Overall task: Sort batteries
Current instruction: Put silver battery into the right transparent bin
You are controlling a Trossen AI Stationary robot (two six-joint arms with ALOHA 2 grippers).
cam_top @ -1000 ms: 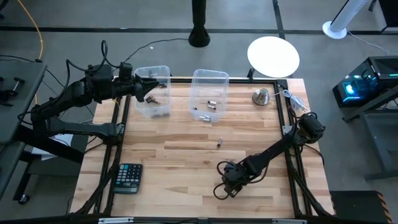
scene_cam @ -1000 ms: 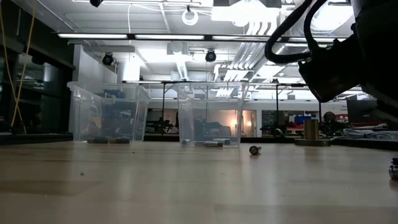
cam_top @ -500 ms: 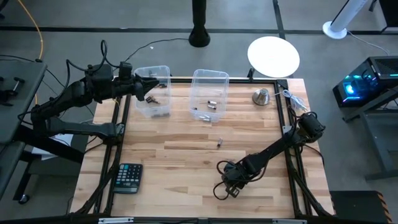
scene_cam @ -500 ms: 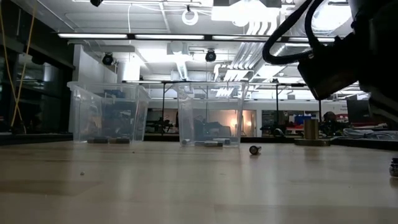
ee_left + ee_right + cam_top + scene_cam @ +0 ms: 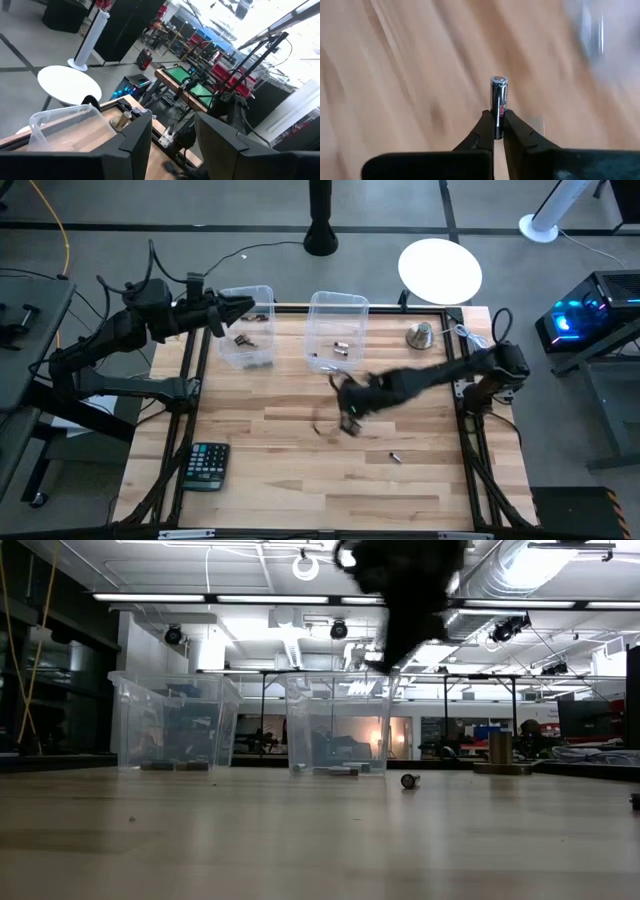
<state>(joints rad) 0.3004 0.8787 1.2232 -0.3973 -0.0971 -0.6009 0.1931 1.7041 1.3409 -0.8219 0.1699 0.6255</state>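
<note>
Right gripper point(image 5: 498, 131) clamped on silvery battery point(image 5: 499, 97), label unreadable, left gripper point(image 5: 172, 135) parted, empty

Both arms were matte black, chunky jointed segments with black cables looping off them, and slim tapered dark fingers point(image 5: 482, 131) up front.

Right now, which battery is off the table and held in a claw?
The silvery battery pinched upright in the right claw; the loose battery lies on the table.

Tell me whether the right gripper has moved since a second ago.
Yes. In the high view the right gripper has swung from near the table's front edge toward the right-hand clear bin, shut on a battery.
</note>
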